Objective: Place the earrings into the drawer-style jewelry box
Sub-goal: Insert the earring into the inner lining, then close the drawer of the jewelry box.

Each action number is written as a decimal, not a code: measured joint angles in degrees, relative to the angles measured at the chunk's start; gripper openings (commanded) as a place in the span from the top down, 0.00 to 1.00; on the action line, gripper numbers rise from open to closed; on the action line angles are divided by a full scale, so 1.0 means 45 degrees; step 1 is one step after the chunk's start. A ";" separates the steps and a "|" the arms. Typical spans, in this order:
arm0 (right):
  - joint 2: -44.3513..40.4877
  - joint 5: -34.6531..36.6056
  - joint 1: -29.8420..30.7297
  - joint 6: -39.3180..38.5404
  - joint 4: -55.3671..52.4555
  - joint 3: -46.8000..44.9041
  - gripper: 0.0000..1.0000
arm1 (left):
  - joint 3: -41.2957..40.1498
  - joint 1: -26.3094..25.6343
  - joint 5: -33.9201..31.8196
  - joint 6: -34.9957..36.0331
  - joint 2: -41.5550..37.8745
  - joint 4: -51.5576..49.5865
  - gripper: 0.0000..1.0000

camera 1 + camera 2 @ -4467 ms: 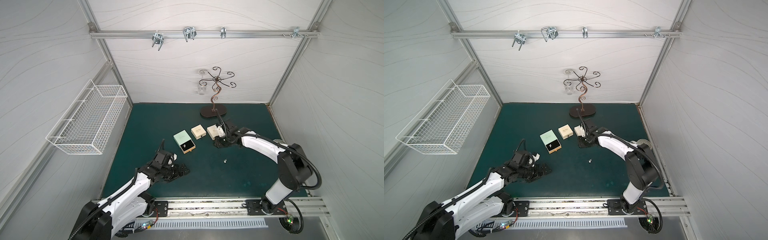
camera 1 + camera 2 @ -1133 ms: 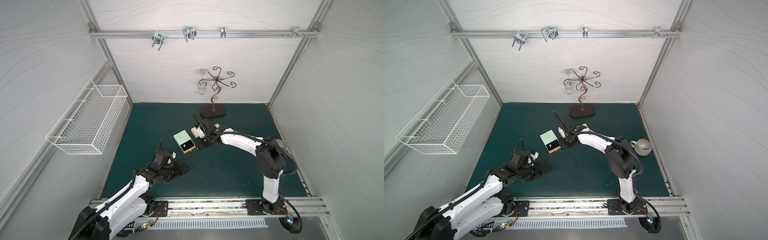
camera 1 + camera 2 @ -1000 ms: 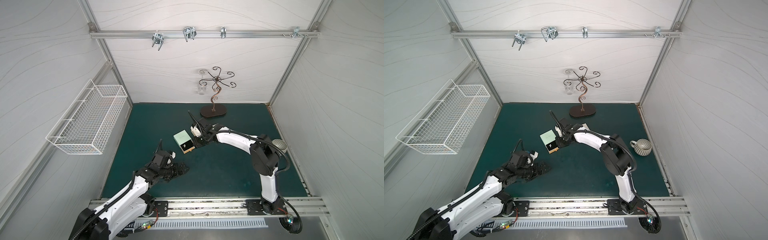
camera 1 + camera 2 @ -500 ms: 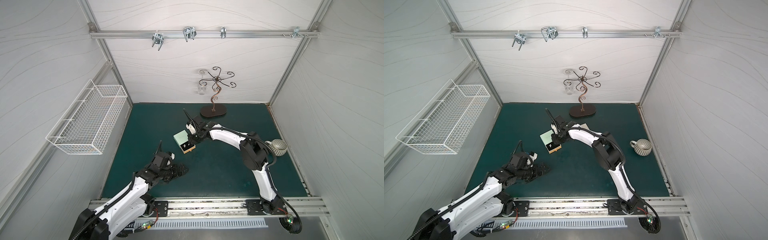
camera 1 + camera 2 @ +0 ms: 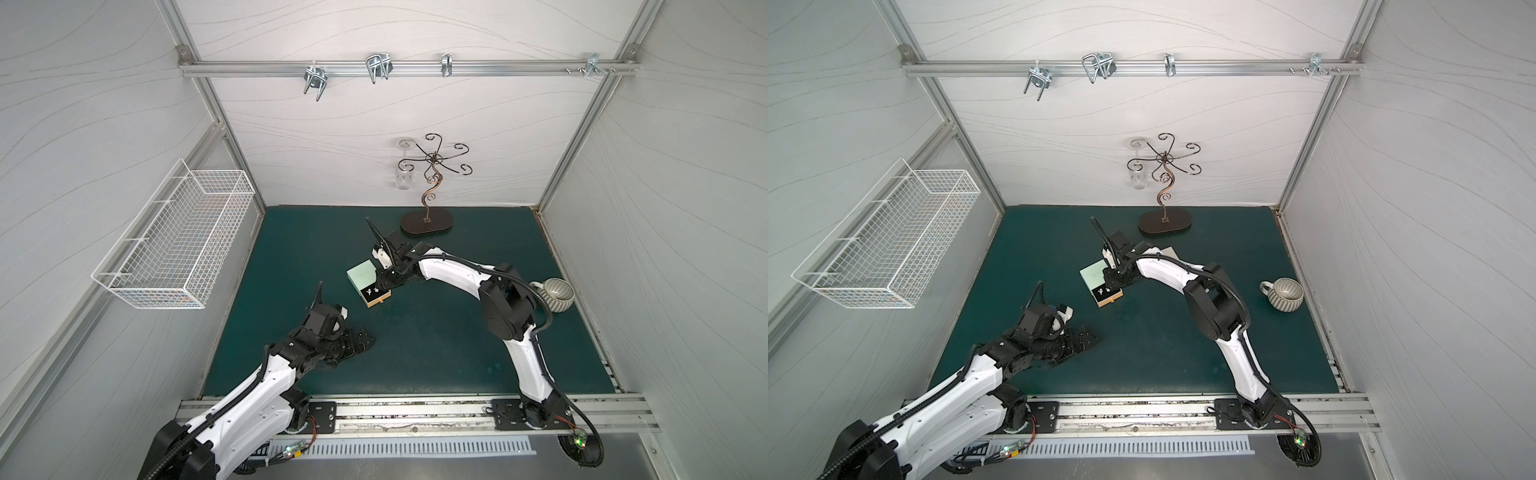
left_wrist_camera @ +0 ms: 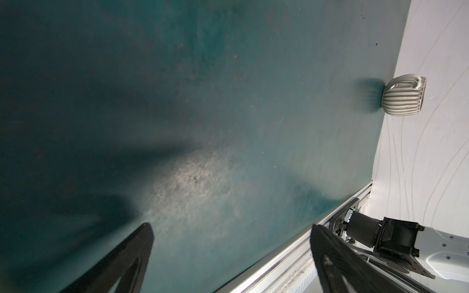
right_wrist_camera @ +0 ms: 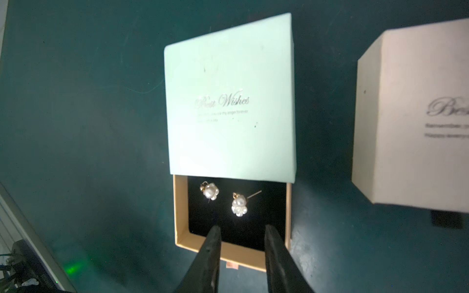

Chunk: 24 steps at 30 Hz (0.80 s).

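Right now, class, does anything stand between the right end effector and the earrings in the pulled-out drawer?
Nothing visible does. Both earrings lie uncovered on the black lining of the drawer, clear of the mint sleeve, with the right end effector empty and open over its front end.

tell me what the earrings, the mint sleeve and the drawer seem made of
Earrings: glossy white pearl-like beads, real or imitation unclear, on thin gold-toned metal posts that glint.
Mint sleeve: matte paper-covered card, with folded edges and shiny foil lettering.
Drawer: brown kraft card walls; its black lining looks soft and matte, perhaps velvet or foam.
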 measured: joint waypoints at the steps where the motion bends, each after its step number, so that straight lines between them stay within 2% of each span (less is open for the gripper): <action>1: -0.0340 -0.0005 -0.0039 0.0005 0.0126 -0.0398 0.67 | 0.0141 0.0000 -0.0068 0.0019 0.0000 -0.0194 0.01; 7: -0.2545 -0.0151 -0.0461 0.0019 0.1083 -0.2856 0.66 | 0.1209 0.0000 -0.0651 0.0330 0.0005 -0.0942 0.01; 13: -0.4702 -0.0491 -0.1423 0.0199 0.3157 -0.6426 0.66 | 0.2681 0.0000 -0.1477 0.1117 0.0772 -0.2079 0.01; 19: -0.5479 -0.0826 -0.1545 0.0695 0.4979 -0.8490 0.66 | 0.4823 0.0068 -0.2594 0.2463 0.2006 -0.3089 0.01; 24: -0.6319 -0.1175 -0.1535 0.1302 0.6713 -1.0156 0.66 | 0.6037 0.0976 -0.2511 0.3152 0.3123 -0.3118 0.01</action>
